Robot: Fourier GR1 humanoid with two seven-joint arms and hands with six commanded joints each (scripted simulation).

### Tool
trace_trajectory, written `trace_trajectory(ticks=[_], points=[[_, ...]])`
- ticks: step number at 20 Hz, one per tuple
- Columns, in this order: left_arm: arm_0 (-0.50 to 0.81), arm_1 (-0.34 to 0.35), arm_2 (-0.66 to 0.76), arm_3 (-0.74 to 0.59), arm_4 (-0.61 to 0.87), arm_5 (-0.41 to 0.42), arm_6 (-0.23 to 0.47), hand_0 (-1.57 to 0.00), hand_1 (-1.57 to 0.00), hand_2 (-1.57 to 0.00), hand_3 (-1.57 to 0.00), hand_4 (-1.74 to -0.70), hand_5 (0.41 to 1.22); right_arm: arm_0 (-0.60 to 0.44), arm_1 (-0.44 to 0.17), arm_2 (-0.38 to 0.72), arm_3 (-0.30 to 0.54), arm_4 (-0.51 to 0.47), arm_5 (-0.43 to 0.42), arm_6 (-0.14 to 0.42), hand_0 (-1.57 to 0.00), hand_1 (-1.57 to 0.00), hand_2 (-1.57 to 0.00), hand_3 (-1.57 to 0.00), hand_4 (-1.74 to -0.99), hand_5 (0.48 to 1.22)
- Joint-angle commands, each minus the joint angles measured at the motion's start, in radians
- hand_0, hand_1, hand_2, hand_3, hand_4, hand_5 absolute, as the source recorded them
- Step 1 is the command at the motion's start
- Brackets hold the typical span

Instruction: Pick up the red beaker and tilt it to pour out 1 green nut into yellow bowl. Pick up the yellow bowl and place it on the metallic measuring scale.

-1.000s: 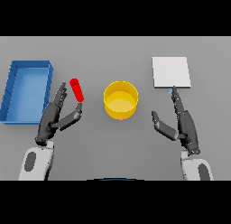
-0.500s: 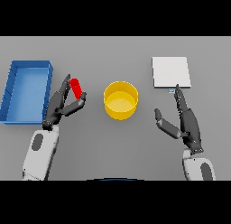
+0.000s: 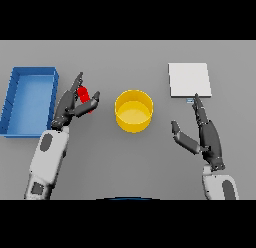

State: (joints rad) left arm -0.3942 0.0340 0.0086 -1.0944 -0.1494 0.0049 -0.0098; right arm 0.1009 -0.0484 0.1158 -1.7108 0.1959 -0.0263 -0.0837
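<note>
At far left a blue tray (image 3: pixel 31 99) sits on the table (image 3: pixel 125 57), and just right of it the left hand (image 3: pixel 70 106) is open around the red beaker (image 3: pixel 85 97), not yet gripping it. At centre stands the yellow bowl (image 3: pixel 133 110), apart from both hands. At upper right lies the scale (image 3: pixel 189 80); below it the right hand (image 3: pixel 202 133) is spread, holding nothing.

Left hand (image 3: pixel 71 104) raised on an upright forearm, fingers and thumb closing around the red beaker (image 3: pixel 85 98), right hand (image 3: pixel 203 134) resting open, fingers straight, thumb splayed
</note>
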Motion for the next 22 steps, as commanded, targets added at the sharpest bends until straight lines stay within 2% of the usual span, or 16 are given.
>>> trace_trajectory(ticks=[1, 4, 5, 6, 7, 8, 10, 12, 14, 17, 21, 22], points=[[-0.02, -0.007, 0.001, 0.026, -0.005, 0.008, -0.004, 0.0, 0.0, 0.0, 0.0, -1.32, 0.71, -0.012, 0.001, -0.003, 0.006, 0.006, -0.008, 0.014, 0.0, 0.0, 0.0, 0.0, -1.315, 0.682], [-0.04, -0.008, 0.013, 0.064, 0.004, 0.0, -0.072, 0.0, 0.0, 0.0, 0.0, -1.36, 0.735, 0.011, -0.002, 0.003, -0.012, -0.001, 0.003, -0.008, 0.0, 0.0, 0.0, 0.0, -1.298, 0.682], [-0.045, -0.017, 0.019, 0.067, 0.009, 0.009, -0.071, 0.0, 0.0, -0.03, 0.0, -1.39, 0.752, 0.004, 0.001, 0.005, -0.01, 0.011, -0.006, -0.001, 0.0, 0.0, 0.0, 0.0, -1.295, 0.683], [-0.049, -0.024, 0.023, 0.084, 0.006, 0.021, -0.077, -0.08, -0.08, -0.12, -0.08, -1.42, 0.77, -0.015, -0.006, -0.007, 0.003, 0.004, -0.005, 0.02, 0.0, 0.0, 0.0, 0.0, -1.291, 0.684], [-0.06, -0.029, 0.035, 0.093, 0.015, 0.03, -0.06, -0.25, -0.28, -0.31, -0.22, -1.44, 0.795, -0.005, -0.004, -0.001, -0.013, 0.006, -0.006, 0.012, 0.0, 0.0, 0.0, 0.0, -1.289, 0.684], [-0.075, -0.041, 0.044, 0.113, 0.019, 0.045, -0.061, -0.46, -0.48, -0.5, -0.49, -1.44, 0.881, -0.006, -0.009, -0.003, -0.01, 0.009, -0.004, 0.01, 0.0, 0.0, 0.0, 0.0, -1.286, 0.685], [-0.076, -0.049, 0.034, 0.125, -0.019, 0.098, -0.074, -0.86, -0.87, -0.89, -0.88, -1.44, 1.003, -0.008, 0.003, 0.007, -0.004, 0.013, -0.006, 0.017, 0.0, 0.0, 0.0, 0.0, -1.283, 0.683], [-0.085, -0.055, 0.035, 0.141, -0.038, 0.109, -0.106, -1.12, -1.13, -1.13, -1.13, -1.44, 1.082, -0.01, -0.002, 0.001, -0.005, 0.006, -0.002, 0.02, 0.0, 0.0, 0.0, 0.0, -1.29, 0.684], [-0.086, -0.063, 0.04, 0.15, -0.045, 0.113, -0.134, -1.28, -1.29, -1.29, -1.29, -1.45, 1.132, -0.009, -0.008, -0.005, 0.002, 0.001, 0.001, 0.007, 0.0, 0.0, 0.0, 0.0, -1.293, 0.682], [-0.083, -0.065, 0.045, 0.142, -0.028, 0.117, -0.165, -1.42, -1.42, -1.43, -1.43, -1.59, 1.123, -0.016, 0.008, 0.011, 0.012, 0.008, 0.003, -0.008, 0.0, 0.0, 0.0, 0.0, -1.296, 0.682], [-0.089, -0.05, 0.031, 0.081, -0.006, 0.13, -0.153, -1.51, -1.51, -1.51, -1.51, -1.68, 1.103, -0.019, -0.001, 0.011, 0.021, 0.032, -0.009, -0.02, 0.0, 0.0, 0.0, 0.0, -1.263, 0.671], [-0.086, -0.044, 0.018, 0.056, -0.009, 0.133, -0.151, -1.52, -1.52, -1.52, -1.52, -1.69, 1.1, -0.024, 0.001, 0.008, 0.023, 0.028, -0.01, -0.006, 0.0, 0.0, 0.0, 0.0, -1.254, 0.667]])
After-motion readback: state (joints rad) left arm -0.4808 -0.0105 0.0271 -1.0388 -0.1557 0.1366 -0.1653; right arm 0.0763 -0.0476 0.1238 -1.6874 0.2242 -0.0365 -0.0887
